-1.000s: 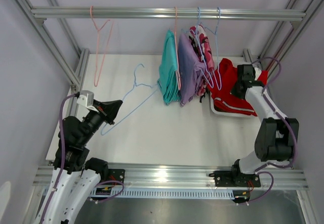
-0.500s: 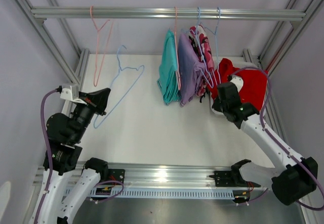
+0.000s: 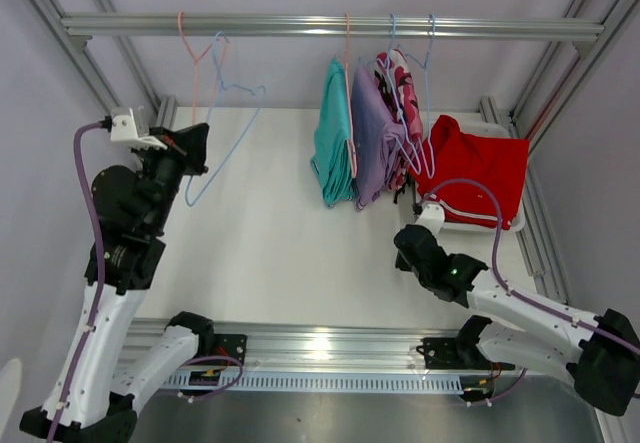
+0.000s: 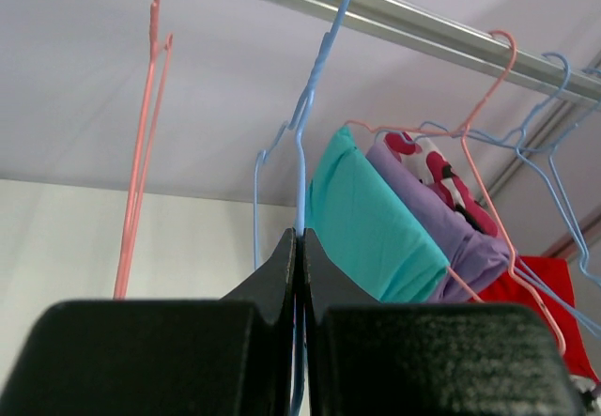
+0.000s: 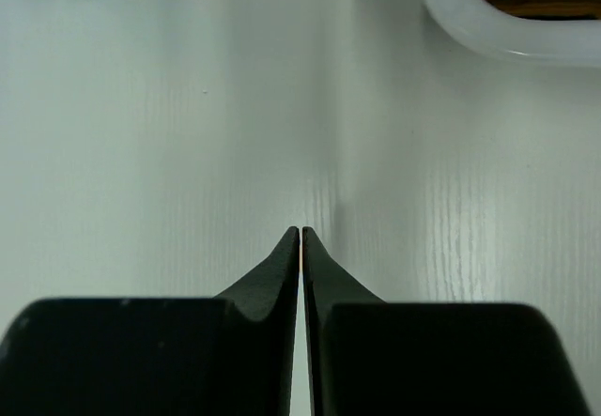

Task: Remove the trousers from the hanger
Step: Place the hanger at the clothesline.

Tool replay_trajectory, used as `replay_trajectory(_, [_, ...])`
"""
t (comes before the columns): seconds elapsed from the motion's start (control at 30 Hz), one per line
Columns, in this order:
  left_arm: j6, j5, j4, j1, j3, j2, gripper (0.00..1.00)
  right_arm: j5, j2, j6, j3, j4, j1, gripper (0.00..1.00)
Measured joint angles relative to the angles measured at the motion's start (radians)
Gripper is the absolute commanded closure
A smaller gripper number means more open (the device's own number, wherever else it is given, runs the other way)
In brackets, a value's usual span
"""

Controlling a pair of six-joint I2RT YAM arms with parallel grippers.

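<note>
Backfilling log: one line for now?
left gripper shut on blue hanger | right gripper shut, empty | red trousers on tray | teal, lilac, camo hanging

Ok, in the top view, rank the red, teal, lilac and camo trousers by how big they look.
1. red trousers, spread out flat.
2. teal trousers and lilac trousers: too alike to rank.
3. pink camo trousers, mostly hidden behind the lilac.

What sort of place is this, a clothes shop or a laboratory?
Probably a robot test cell, not a shop: trousers hang from a bare aluminium rail over a plain white table, and a left arm and right arm are bolted at its near edge.
</note>
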Motion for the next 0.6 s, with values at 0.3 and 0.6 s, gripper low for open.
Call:
replay_trajectory(0.3, [0.014,-0.035,0.051,0.0,0.135,0.177,1.0,-0.027,0.206,-0.062,-0.018,0.223,0.016,0.94])
replay_trajectory(0.6, [0.05,-0.061,0.1,0.0,0.219,0.269,0.99,-0.084,0.372,-0.11,-0.008,0.325,0.018,0.94])
